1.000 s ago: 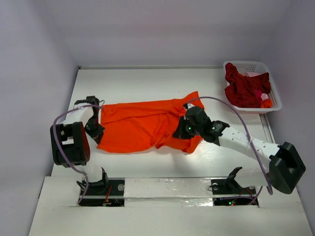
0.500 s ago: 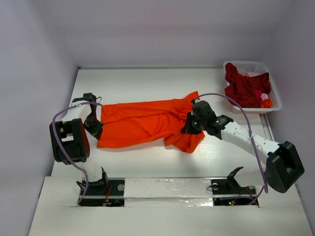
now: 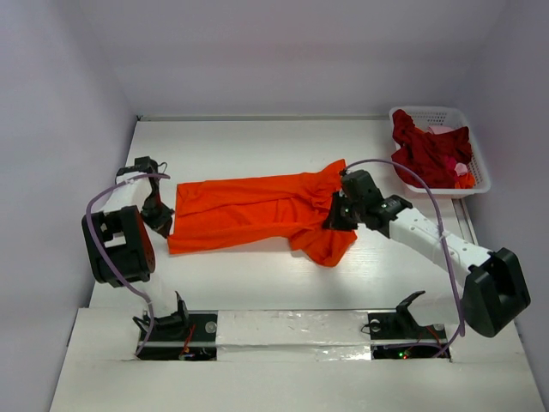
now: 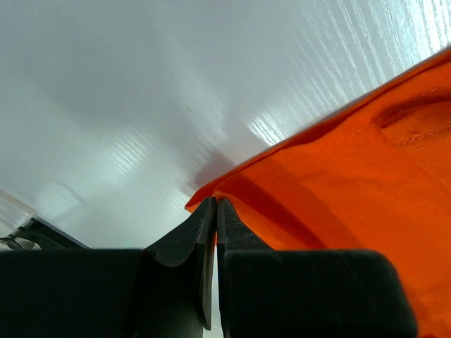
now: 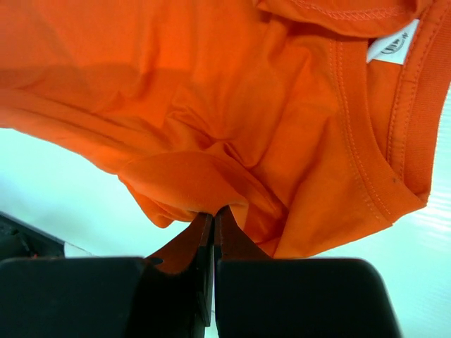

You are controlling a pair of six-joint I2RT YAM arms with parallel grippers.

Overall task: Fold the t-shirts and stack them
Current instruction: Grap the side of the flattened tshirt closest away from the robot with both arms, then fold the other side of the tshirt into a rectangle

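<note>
The bright orange t-shirt (image 3: pixel 249 210) lies stretched across the table's middle, bunched at its right end. My left gripper (image 3: pixel 161 225) is shut on its left edge, and the left wrist view shows the hem corner (image 4: pixel 211 197) pinched between the jaws. My right gripper (image 3: pixel 333 216) is shut on a fold of the shirt (image 5: pixel 211 201) near the collar, where the white neck tag (image 5: pixel 392 44) shows. Dark red t-shirts (image 3: pixel 429 154) lie heaped in the basket.
The white lattice basket (image 3: pixel 480 163) stands at the back right by the wall. White table surface (image 3: pixel 257 146) lies behind the shirt, and a strip (image 3: pixel 257 275) lies in front of it. Purple cables loop from both arms.
Both grippers moved toward the back of the table with the shirt held, the left a little leftward. The shirt is pulled longer and flatter, and its front edge has drawn back.
</note>
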